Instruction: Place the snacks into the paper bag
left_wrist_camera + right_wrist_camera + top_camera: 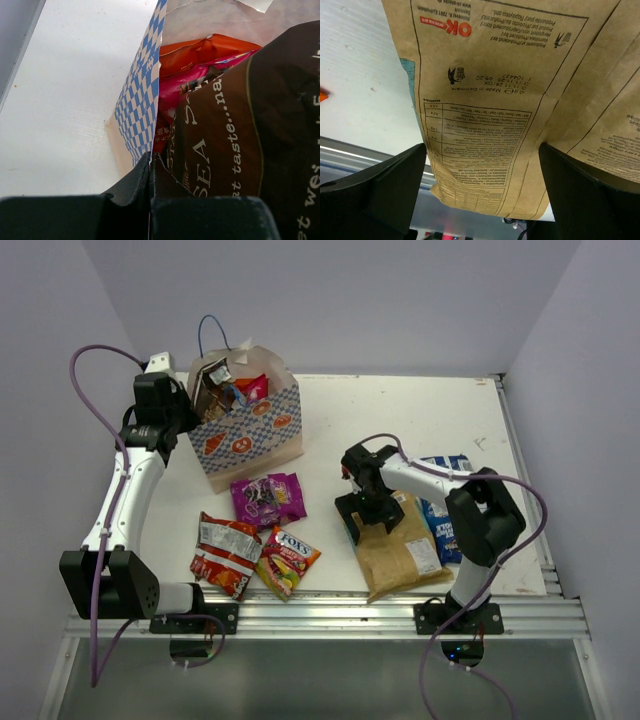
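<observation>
Two risks are showing. With jaws spread wide, the right gripper [368,515] is straddling the tan packet [400,558] at the worktop's [400,410] near right edge; a shallow close is likely skidding off the flat paper. The left gripper [188,415] is pinching the paper bag [250,435] rim, far left; tugging is risking a tear.

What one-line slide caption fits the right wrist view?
Open right gripper straddling a tan packet lying on the table.

The right pincer [482,192] gapes wide, its fingers flanking the tan packet [495,100].
</observation>
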